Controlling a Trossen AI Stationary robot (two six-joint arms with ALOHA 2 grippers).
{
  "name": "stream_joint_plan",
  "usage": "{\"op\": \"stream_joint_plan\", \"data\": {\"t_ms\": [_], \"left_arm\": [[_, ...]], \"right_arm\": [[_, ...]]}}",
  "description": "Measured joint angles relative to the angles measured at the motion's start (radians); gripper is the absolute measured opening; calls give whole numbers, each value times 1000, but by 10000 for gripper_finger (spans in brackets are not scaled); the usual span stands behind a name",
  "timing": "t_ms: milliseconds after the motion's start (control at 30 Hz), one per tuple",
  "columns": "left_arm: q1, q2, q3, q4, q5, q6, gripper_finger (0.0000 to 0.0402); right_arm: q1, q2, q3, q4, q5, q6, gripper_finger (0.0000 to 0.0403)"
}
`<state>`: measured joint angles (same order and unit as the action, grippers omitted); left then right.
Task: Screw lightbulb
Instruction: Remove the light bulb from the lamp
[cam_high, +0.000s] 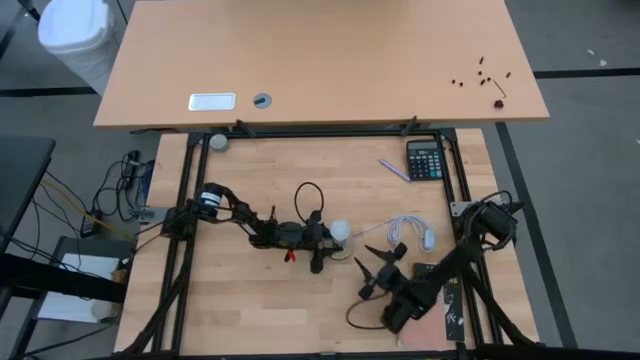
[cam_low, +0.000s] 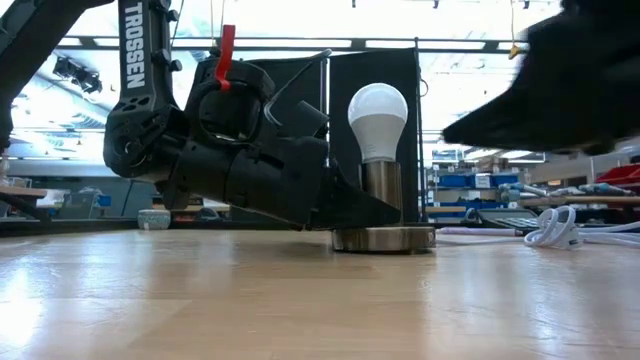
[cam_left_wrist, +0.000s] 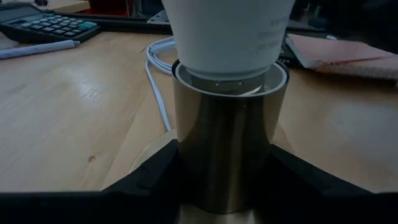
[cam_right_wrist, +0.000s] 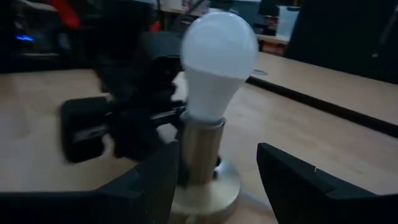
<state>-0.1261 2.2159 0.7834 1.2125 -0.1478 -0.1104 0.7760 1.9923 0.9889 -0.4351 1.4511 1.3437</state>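
Observation:
A white pear-shaped lightbulb (cam_low: 378, 110) stands upright with its base in the silvery socket (cam_low: 381, 192), which rests by its round foot (cam_low: 384, 239) on the wooden table. My left gripper (cam_high: 325, 240) comes in from the table's left and is shut on the socket's stem, below the lightbulb (cam_left_wrist: 227, 31). Toward the table's near right, my right gripper (cam_high: 368, 270) stands open. Its fingers (cam_right_wrist: 155, 183) point at the lightbulb (cam_right_wrist: 217, 56) from a short way off and touch nothing. My left gripper pinches the socket's upright metal stem (cam_left_wrist: 224, 155) between its two fingers (cam_left_wrist: 155, 177), one on each side. The fingers come nearly level from the table's left and lie across the stem. The socket stays upright with its foot on the table.
The socket's white cord (cam_high: 405, 232) lies coiled to the right of the bulb. A black calculator (cam_high: 426, 160) and a pen (cam_high: 393, 168) lie at the far right. A reddish pad (cam_high: 438, 328) lies at the near right, under my right arm.

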Motion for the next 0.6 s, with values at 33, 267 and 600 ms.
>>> {"op": "stream_joint_plan", "data": {"t_ms": [33, 267, 600], "left_arm": [[0, 1, 0, 0, 1, 11, 198], [-7, 1, -1, -1, 7, 34, 198], [-17, 1, -1, -4, 8, 92, 198]], "right_arm": [[-18, 0, 3, 15, -6, -25, 227], [-75, 0, 6, 89, -52, -119, 227], [-123, 0, 6, 339, -118, -442, 227]]}}
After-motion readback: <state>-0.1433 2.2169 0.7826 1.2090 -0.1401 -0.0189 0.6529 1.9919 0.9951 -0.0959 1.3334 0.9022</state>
